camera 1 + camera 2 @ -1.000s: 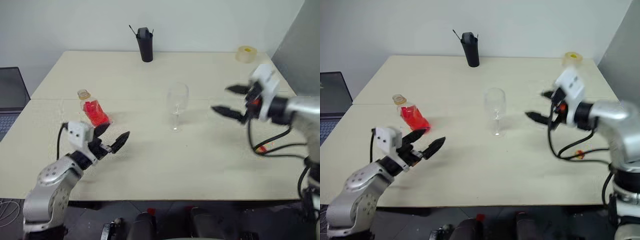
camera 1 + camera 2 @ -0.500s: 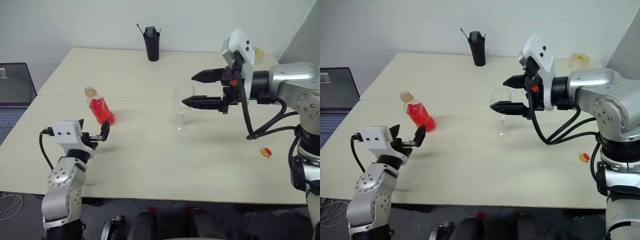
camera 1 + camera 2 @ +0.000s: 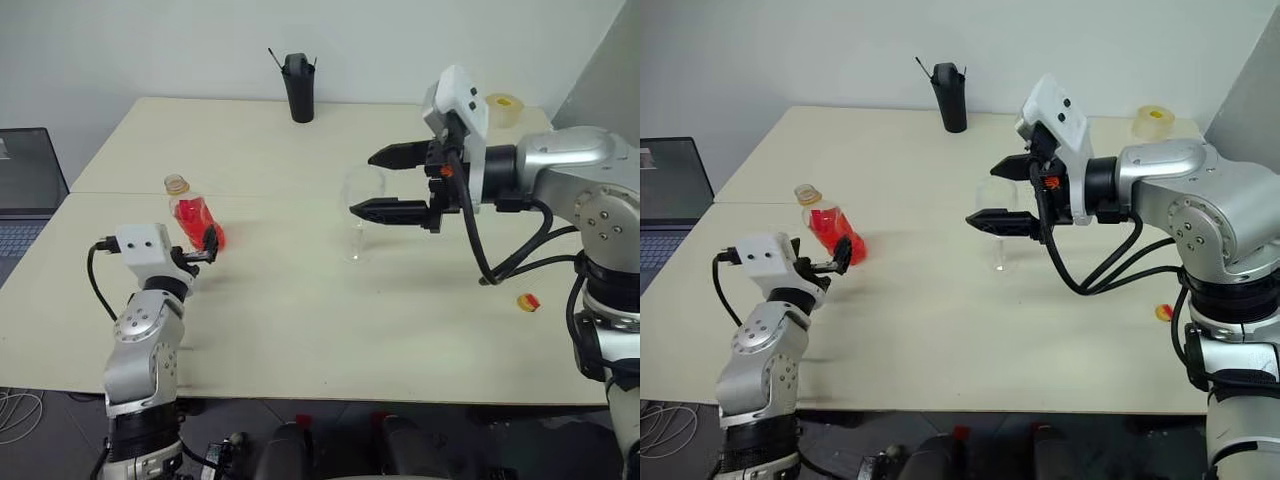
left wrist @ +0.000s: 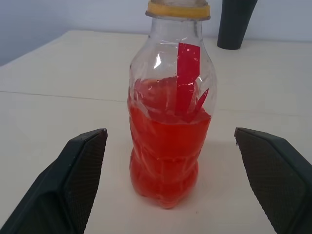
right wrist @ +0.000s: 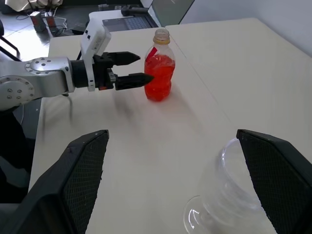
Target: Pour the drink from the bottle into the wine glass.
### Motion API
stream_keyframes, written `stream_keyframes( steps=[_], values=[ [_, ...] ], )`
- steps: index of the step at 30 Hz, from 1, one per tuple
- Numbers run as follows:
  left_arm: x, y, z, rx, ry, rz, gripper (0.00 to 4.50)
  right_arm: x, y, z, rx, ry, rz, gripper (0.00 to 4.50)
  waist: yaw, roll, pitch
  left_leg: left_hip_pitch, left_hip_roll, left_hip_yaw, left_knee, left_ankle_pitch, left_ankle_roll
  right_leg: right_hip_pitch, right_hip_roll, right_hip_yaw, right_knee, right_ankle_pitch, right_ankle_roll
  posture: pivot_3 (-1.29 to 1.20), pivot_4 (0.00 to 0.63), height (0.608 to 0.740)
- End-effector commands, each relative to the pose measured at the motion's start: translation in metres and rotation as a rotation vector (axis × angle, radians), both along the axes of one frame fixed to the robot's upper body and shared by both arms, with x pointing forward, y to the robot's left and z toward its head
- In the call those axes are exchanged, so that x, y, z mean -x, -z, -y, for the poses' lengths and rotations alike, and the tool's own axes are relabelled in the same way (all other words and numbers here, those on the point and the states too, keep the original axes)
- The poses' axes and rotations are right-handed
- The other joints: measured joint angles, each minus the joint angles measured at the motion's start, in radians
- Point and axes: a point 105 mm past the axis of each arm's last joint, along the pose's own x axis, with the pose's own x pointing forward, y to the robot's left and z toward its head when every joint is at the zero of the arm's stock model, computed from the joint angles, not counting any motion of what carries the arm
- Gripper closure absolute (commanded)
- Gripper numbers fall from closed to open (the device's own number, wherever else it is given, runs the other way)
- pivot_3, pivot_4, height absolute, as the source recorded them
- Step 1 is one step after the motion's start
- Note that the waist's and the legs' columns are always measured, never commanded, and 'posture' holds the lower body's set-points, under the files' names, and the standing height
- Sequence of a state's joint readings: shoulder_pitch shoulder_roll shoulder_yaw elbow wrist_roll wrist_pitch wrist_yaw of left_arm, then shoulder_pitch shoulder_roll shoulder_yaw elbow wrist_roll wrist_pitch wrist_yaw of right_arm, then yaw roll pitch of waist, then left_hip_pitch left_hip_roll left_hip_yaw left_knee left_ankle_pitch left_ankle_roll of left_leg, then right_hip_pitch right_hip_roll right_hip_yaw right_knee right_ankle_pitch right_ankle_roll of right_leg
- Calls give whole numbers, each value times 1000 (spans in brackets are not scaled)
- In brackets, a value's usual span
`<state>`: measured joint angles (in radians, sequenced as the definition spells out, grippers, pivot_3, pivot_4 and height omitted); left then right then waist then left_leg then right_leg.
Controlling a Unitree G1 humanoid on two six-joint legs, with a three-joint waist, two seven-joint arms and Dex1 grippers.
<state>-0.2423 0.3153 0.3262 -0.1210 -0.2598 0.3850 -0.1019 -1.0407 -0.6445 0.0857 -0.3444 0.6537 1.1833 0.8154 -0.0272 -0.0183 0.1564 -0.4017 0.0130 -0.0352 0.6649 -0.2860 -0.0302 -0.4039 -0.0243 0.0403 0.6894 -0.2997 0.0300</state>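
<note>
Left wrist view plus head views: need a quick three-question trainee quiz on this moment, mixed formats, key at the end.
1. True or false: the left gripper is shut on the small clear plastic bottle of red drink.
2. Multiple choice: the clear stemmed wine glass stands A) lying on its side, B) upright beside the open right gripper, C) inside the tall black cup.
3. Fill in: the bottle's neck carries a ____ cap.

Key: 1 false, its fingers stand open either side of the bottle, apart from it; 2 B; 3 yellow.

wine glass (image 5: 229, 195) stem in view, laptop (image 3: 25, 190) cropped at edge
</note>
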Motion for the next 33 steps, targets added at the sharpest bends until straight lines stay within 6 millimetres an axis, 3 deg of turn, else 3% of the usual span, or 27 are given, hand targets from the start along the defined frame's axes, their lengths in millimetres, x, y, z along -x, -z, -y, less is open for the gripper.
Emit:
stream_keyframes(
  steps=[1,11,24,27,33],
  values=[
    [-7,-14,-3,-59,-28,40,0,6,-13,-6,-6,-16,72,10,-1,0,0,0,0,0,0,0,0,0,0,0,0,0,0,0,150,740],
    [-28,-16,-11,-95,-110,65,0,4,-8,-4,8,13,72,10,-1,0,0,0,0,0,0,0,0,0,0,0,0,0,0,0,150,740],
    [-67,-12,-4,-56,-103,82,0,4,0,-6,31,30,60,10,0,0,0,0,0,0,0,0,0,-1,0,0,0,0,0,0,150,740],
    [-71,-13,-3,-49,-100,94,586,4,1,-5,36,37,64,0,-1,0,0,0,-1,0,0,0,0,-1,0,0,0,0,0,0,150,740],
    [-72,-13,-4,-63,-91,104,2354,3,2,-2,33,59,64,0,-1,0,0,0,-1,0,0,0,0,-1,-1,0,1,0,0,0,150,740]
  ],
)
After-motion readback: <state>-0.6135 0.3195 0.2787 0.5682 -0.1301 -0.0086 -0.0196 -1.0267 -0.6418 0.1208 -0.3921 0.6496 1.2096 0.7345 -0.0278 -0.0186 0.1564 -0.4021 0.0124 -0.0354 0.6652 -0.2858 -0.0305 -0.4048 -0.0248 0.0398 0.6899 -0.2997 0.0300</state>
